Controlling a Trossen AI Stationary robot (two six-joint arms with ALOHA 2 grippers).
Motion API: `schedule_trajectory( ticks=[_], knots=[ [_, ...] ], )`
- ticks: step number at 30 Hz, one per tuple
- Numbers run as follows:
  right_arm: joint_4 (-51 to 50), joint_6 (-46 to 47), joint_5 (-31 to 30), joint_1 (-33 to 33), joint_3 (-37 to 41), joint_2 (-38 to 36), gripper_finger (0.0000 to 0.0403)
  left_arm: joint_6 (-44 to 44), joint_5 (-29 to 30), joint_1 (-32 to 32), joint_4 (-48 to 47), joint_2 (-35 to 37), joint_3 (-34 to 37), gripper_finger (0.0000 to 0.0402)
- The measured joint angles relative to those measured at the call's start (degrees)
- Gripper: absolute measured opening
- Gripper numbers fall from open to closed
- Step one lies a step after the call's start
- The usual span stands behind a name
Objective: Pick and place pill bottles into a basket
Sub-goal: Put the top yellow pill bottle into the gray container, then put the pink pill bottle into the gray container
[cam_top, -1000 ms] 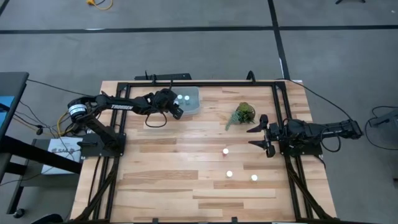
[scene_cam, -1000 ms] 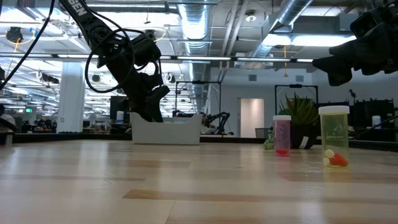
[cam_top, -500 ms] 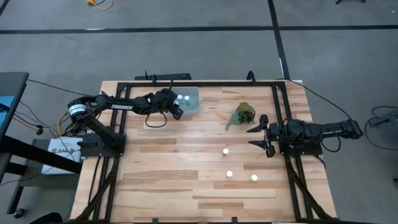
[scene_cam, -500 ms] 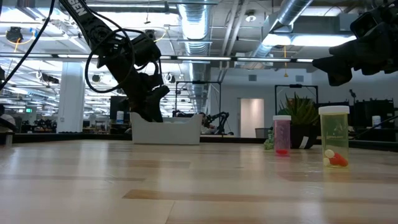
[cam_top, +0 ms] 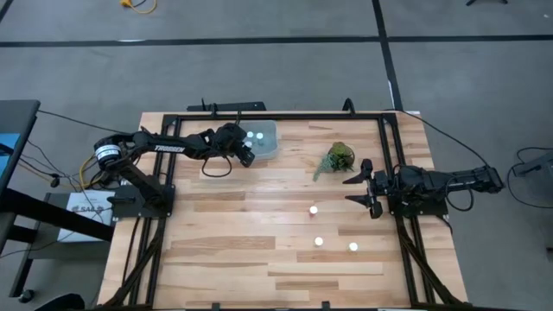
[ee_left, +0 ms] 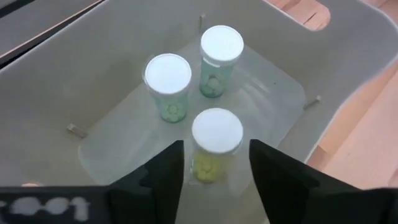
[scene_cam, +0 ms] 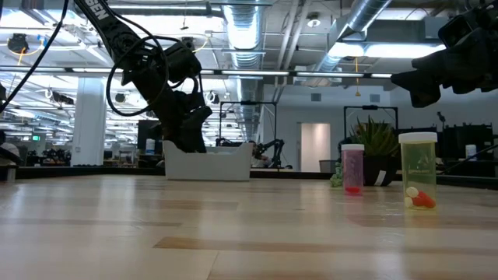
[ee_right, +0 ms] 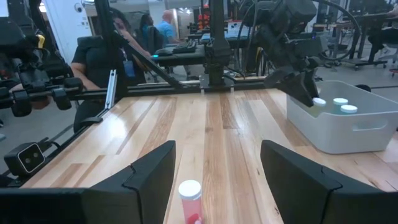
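Note:
The pale bin (cam_top: 263, 139) stands at the table's far middle. Three white-capped pill bottles stand upright on its floor: two farther ones (ee_left: 167, 84) (ee_left: 221, 57) and a yellowish one (ee_left: 216, 142). My left gripper (ee_left: 216, 149) is open over the bin's near left corner (cam_top: 247, 155); its fingers stand on either side of the yellowish bottle with a small gap on each side. Three more bottles (cam_top: 314, 209) (cam_top: 319, 242) (cam_top: 353, 247) stand on the table's near right. My right gripper (cam_top: 367, 187) is open and empty at the right edge.
A green leafy sprig (cam_top: 338, 158) lies right of the bin, a short way beyond the loose bottles. A black frame rail (cam_top: 259, 115) runs along the table's far and side edges. In the low view a pink bottle (scene_cam: 352, 169) and a yellow one (scene_cam: 418, 180) stand at right.

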State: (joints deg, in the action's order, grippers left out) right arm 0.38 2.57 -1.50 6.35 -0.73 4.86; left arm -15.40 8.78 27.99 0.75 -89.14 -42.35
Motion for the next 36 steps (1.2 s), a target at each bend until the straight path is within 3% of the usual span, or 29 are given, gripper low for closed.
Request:
schedule_trajectory(
  ticks=[9,17,21,28,32,36],
  knots=[
    [0.0,0.0,0.0,0.0,0.0,0.0,0.0230,0.3,-0.6,-0.7,-0.2,1.7,0.0,0.0208],
    [0.0,0.0,0.0,0.0,0.0,0.0,0.0230,1.1,1.6,-4.0,0.0,11.3,0.0,0.0208],
    [0.0,0.0,0.0,0.0,0.0,0.0,0.0230,1.0,0.9,-9.8,0.8,14.8,0.0,0.0208],
    [0.0,0.0,0.0,0.0,0.0,0.0,0.0230,5.9,0.7,-24.0,8.5,13.9,0.0,0.0208],
    [0.0,0.0,0.0,0.0,0.0,0.0,0.0230,9.5,4.1,-28.8,10.7,13.3,0.0,0.0208],
    [0.0,0.0,0.0,0.0,0.0,0.0,0.0230,11.5,3.6,-32.3,10.7,13.1,0.0,0.0208]
  ],
)
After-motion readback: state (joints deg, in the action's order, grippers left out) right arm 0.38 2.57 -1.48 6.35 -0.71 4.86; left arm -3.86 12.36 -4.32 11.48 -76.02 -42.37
